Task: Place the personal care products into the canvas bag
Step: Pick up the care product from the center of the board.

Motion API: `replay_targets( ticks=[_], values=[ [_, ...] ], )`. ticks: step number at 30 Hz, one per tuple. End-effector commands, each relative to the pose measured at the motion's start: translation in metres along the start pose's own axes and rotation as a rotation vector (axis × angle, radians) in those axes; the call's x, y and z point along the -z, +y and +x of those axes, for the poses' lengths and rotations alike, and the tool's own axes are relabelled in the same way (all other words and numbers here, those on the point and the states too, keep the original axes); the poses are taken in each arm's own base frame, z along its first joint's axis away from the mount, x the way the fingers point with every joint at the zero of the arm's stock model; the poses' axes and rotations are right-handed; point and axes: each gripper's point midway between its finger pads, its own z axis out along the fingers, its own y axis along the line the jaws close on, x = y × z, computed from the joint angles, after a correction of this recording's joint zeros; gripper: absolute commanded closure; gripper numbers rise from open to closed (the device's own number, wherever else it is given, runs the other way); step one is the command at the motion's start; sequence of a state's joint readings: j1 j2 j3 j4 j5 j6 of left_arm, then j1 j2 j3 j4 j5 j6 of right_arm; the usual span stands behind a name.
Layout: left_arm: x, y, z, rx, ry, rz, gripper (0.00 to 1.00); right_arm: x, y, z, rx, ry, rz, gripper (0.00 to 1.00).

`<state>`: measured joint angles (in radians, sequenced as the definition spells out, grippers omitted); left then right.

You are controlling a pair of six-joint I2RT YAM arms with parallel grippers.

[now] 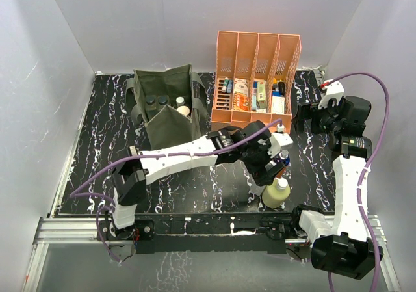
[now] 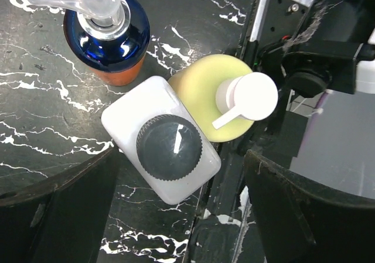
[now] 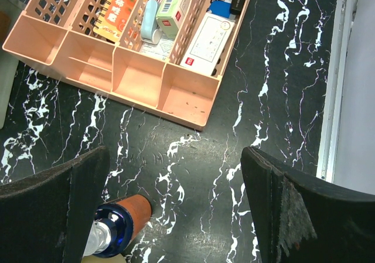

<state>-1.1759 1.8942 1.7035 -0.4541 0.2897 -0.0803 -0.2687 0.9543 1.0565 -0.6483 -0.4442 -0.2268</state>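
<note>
Both wide apart — left jaws straddling white grey-capped bottle [image 2: 170,154], right jaws empty.

1. Black streaked with white marble veins, all over the bench [image 1: 97,149].
2. Plain olive green for the canvas bag [image 1: 170,126].
3. Peach throughout the file organiser [image 1: 257,51], walls patterned with a grid of slots.
4. Milky white on the white bottle [image 2: 132,116], topped by a dark grey ribbed cap.
5. Soft yellow on the pale yellow bottle [image 2: 196,87], with a white pump.
6. Glossy deep blue over orange on the small orange-blue bottle [image 2: 108,40], under a clear pump.
7. White shells and black joints on the arms [image 1: 175,157], trailed by purple cables [image 1: 387,106].
</note>
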Motion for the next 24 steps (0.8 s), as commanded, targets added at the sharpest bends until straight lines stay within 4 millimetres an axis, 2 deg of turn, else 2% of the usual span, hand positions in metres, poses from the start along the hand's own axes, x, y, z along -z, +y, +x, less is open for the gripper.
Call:
replay_targets(
  ticks=[1, 9, 14, 19, 23, 24],
  values=[
    [0.004, 0.005, -0.009, -0.062, -0.019, -0.092, 0.15, 0.005, 0.001, -0.017, 0.02, -0.059, 0.0, 0.01],
    [-0.008, 0.02, -0.003, -0.06, 0.013, -0.154, 0.24, 0.005, 0.003, -0.013, 0.024, -0.063, -0.004, 0.01],
    [-0.01, 0.025, -0.002, -0.048, 0.016, -0.181, 0.35, 0.006, 0.004, -0.011, 0.024, -0.065, -0.008, 0.01],
    [-0.012, 0.028, 0.007, -0.038, 0.025, -0.197, 0.46, 0.006, 0.005, -0.011, 0.025, -0.065, -0.012, 0.01],
    [-0.009, 0.031, 0.01, -0.028, 0.018, -0.219, 0.49, 0.005, 0.005, -0.009, 0.025, -0.064, -0.016, 0.01],
    [-0.009, 0.033, 0.009, -0.025, 0.015, -0.232, 0.45, 0.005, 0.005, -0.009, 0.025, -0.065, -0.014, 0.01]
  ],
)
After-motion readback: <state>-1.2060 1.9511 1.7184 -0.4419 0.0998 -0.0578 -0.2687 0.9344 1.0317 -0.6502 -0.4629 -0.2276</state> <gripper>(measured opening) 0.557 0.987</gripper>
